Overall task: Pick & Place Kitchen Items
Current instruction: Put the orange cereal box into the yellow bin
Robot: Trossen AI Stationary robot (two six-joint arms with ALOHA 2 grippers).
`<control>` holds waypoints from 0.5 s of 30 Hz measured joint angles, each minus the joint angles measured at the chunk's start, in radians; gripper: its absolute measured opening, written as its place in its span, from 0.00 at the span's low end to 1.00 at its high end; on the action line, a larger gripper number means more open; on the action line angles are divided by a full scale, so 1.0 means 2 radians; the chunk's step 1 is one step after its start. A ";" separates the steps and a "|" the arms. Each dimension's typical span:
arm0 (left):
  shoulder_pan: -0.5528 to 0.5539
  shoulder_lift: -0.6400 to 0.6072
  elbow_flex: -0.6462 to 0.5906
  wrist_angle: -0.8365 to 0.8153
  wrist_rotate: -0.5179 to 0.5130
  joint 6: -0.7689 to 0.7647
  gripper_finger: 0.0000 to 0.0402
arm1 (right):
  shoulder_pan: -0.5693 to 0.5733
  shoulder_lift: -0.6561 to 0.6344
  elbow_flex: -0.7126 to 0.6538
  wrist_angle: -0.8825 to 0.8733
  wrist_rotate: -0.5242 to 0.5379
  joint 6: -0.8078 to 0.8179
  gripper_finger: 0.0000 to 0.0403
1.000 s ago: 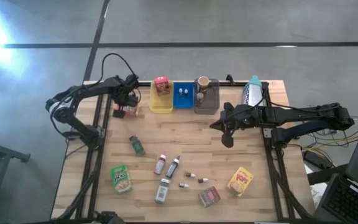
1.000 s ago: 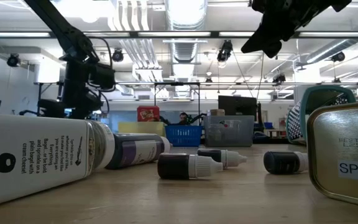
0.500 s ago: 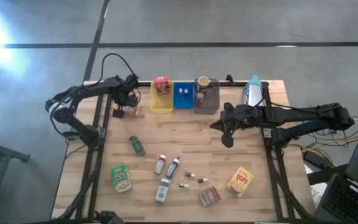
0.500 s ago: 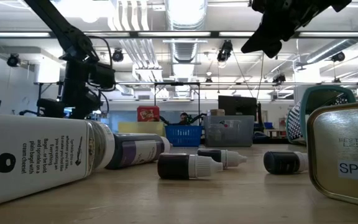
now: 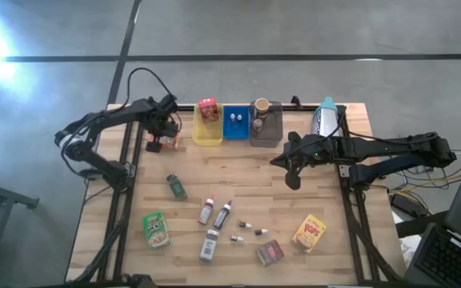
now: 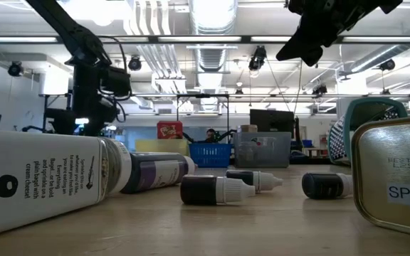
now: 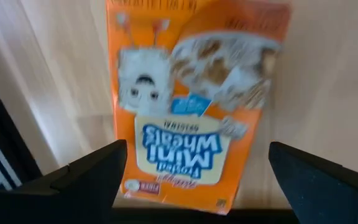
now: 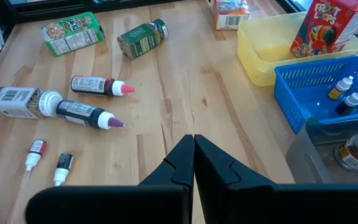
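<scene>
Left gripper (image 5: 165, 134) hangs over the table's far left corner with its fingers (image 7: 86, 177) spread wide, and right under them lies the orange Mini-Wheats box (image 7: 194, 102), flat on the wood, not gripped. Beside it to the right sits the yellow tray (image 5: 207, 133) with the red Froot Loops box (image 5: 208, 108) standing in it, then the blue tray (image 5: 234, 126) holding two small dropper vials (image 8: 346, 93), then the grey tray (image 5: 266, 132) with a brown cup (image 5: 260, 106) and a small jar (image 8: 355, 150). Over on the other side, the right gripper (image 5: 294, 178) hovers above the table's right half, fingers (image 8: 180, 158) pressed together on nothing. Spread across the near half of the table: a green jar (image 5: 176, 187) on its side, a green snack box (image 5: 156, 229), two slim dark bottles (image 5: 215, 213) lying side by side, a white-labelled shaker (image 5: 208, 246), three tiny vials (image 5: 250, 231), a spice tin (image 5: 270, 253) and a yellow snack box (image 5: 310, 233). A teal-handled grater (image 5: 325, 118) lies at the far right edge.
</scene>
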 joint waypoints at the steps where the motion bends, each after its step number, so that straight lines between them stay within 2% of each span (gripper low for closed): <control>1: 0.000 -0.004 0.000 0.000 0.007 0.000 0.99 | 0.000 0.000 0.000 0.000 0.000 0.000 0.02; 8: 0.001 -0.036 0.000 0.004 0.008 0.001 0.99 | 0.000 0.000 0.000 0.000 0.000 0.000 0.02; 11: 0.004 -0.050 0.000 0.005 -0.011 0.007 0.99 | 0.000 0.000 0.000 0.000 0.000 0.000 0.02; 12: 0.005 -0.053 0.000 -0.002 -0.004 0.013 0.99 | 0.000 0.000 0.000 0.000 0.000 0.000 0.02; 15: 0.007 -0.057 0.000 -0.051 0.057 0.024 0.99 | 0.000 0.000 0.000 0.000 0.000 0.000 0.02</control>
